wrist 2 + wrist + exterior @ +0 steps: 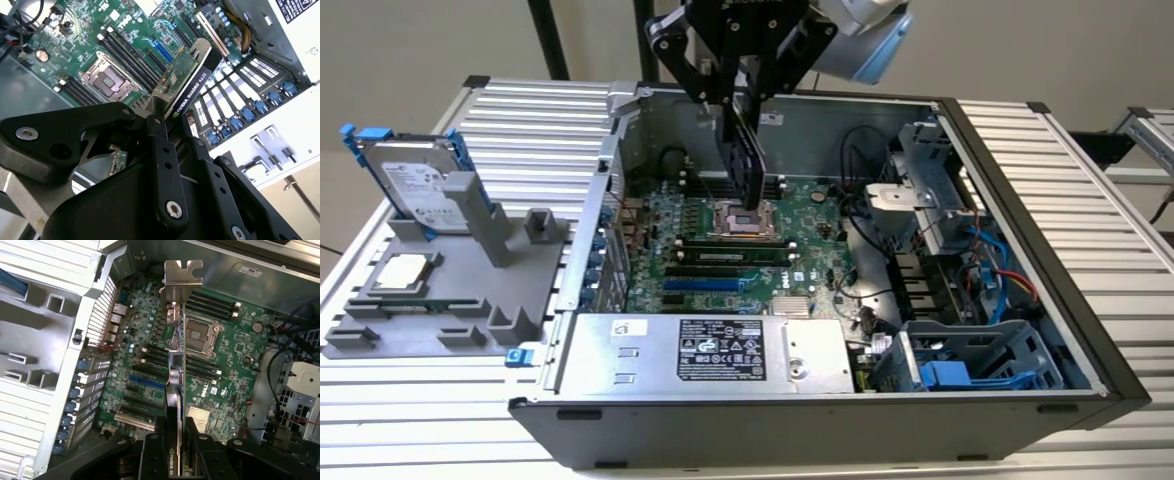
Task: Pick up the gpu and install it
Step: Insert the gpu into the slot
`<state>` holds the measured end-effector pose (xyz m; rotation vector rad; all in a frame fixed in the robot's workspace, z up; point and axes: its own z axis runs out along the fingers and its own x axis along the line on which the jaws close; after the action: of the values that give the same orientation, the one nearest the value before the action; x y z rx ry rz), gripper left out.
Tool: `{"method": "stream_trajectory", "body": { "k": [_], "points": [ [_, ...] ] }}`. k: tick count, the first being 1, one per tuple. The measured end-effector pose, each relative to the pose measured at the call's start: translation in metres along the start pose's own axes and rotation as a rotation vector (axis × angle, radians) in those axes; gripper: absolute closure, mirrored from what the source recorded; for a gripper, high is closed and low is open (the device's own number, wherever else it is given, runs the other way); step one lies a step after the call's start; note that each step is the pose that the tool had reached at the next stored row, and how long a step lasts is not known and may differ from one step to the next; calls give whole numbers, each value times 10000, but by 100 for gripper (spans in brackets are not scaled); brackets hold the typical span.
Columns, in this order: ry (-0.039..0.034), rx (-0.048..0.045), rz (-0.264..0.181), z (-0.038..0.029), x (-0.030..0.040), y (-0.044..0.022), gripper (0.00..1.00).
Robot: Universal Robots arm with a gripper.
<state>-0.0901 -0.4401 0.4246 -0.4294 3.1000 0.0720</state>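
Scene: Your arm reached over an open computer case [1067,330] that lay on its side on a ribbed metal worktop [440,440], its motherboard [720,250] facing up.
Fingers: Your gripper [744,105] had its black fingers [152,455] clamped on the gpu, one on each flat face.
Gpu: The gpu [753,165] hung edge-down from the gripper over the middle of the motherboard, near the square processor socket [750,220]. In the first wrist view its silver end bracket [182,277] pointed toward the case's far wall.
Contact: The card's lower edge did not touch the board; it hung well above it.
Done: I judged the pick-up finished, since the card was off the worktop and over the case.
Left: The card was not yet seated; the blue expansion slot [145,382] lay below it, unfilled.
Elsewhere: On the exterior view's left, a grey holder [400,320] carried a hard drive [420,190] and a small silver chip [403,270], both untouched.
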Motion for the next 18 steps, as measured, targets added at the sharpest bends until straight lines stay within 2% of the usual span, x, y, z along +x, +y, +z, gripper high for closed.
{"method": "stream_trajectory", "body": {
  "k": [18],
  "points": [
    [30, -12, -695, 0, 0, 0, 100]
  ]
}}
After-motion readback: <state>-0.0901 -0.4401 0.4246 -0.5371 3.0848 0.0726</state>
